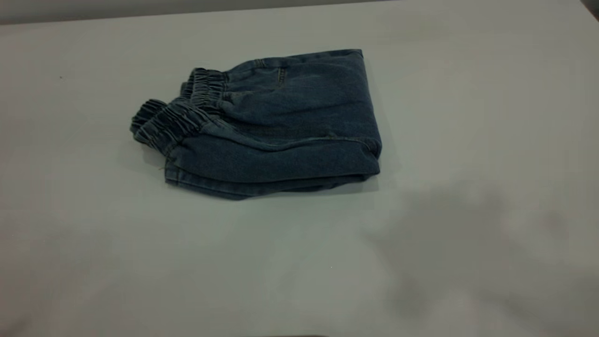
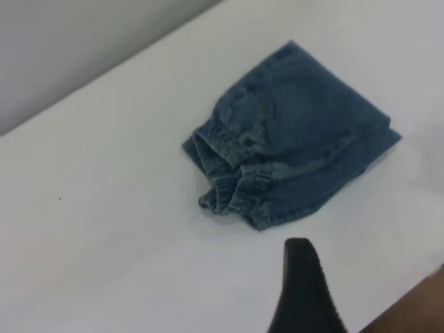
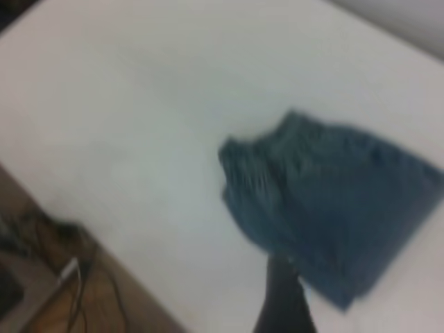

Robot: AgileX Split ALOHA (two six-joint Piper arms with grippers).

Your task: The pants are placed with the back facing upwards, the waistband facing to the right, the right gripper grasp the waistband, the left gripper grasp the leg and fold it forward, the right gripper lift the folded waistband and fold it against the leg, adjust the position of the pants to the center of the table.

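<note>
A plain white surface (image 1: 468, 117) is filling the exterior view, with a strip of grey wall running along its far edge. The pants (image 1: 281, 126) are lying folded into a compact bundle, a little left of the middle and toward the far side. The gathered elastic waistband (image 1: 173, 119) is bunching in ruffled layers at the bundle's left end, while the smooth folded edge is sitting at the right. The denim is resting flat in stacked layers, the upper layer overlapping the lower one near the front. A soft shadow is falling over the surface at the near right. Neither arm is showing in this view.

In the left wrist view, the folded pants (image 2: 298, 132) are lying alone on the white surface (image 2: 104, 229), well apart from the left tool (image 2: 305, 291). Only one dark finger (image 2: 303, 277) of that tool is rising into the frame, so I cannot tell how far it is open; it is holding nothing and hanging above bare surface near the table's edge.

In the right wrist view, which is blurred, the pants (image 3: 333, 208) are lying on the surface (image 3: 139, 104). A single dark finger (image 3: 283, 302) of the right tool (image 3: 283, 305) is showing just beside the bundle's edge; whether they are touching, and how wide the tool is parted, I cannot tell. Cables (image 3: 62, 277) are lying on the brown floor beyond the table's edge.
</note>
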